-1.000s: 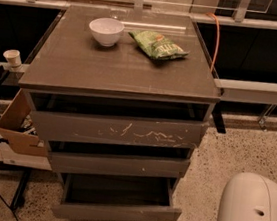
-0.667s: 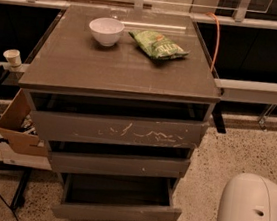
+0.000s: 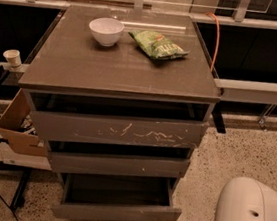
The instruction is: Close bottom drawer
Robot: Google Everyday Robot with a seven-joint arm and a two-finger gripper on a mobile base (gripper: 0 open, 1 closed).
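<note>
So the bottom drawer [image 3: 116,211] is hanging wide open, pulled out further than the two above it, and nothing is touching it. I'd call this the approach step: the push hasn't started. All I can see of the robot is a fat white arm casing [image 3: 251,217] low on the right, off to the side of the cabinet [image 3: 121,130], and the tip of the claw. The claw's tip only just shows at the bottom edge, so I can't tell how wide it's open or whether it's holding anything.

Next move, I reckon, is getting the claw in front of that drawer's front panel, somewhere near the middle, and pushing straight in. Push near a corner and my guess is it'll skew and jam.

Room-wise, the speckled floor [image 3: 239,150] in front and to the right looks open. The left is tighter: a cardboard box [image 3: 18,125] sits right against the cabinet, with a black stand leg [image 3: 19,196] below it. The middle drawer [image 3: 119,163] and top drawer [image 3: 118,129] also stick out a bit, so coming in low avoids their edges. The bowl [image 3: 106,30] and green snack bag [image 3: 158,44] on the surface [image 3: 123,70] sit well clear of the job.
</note>
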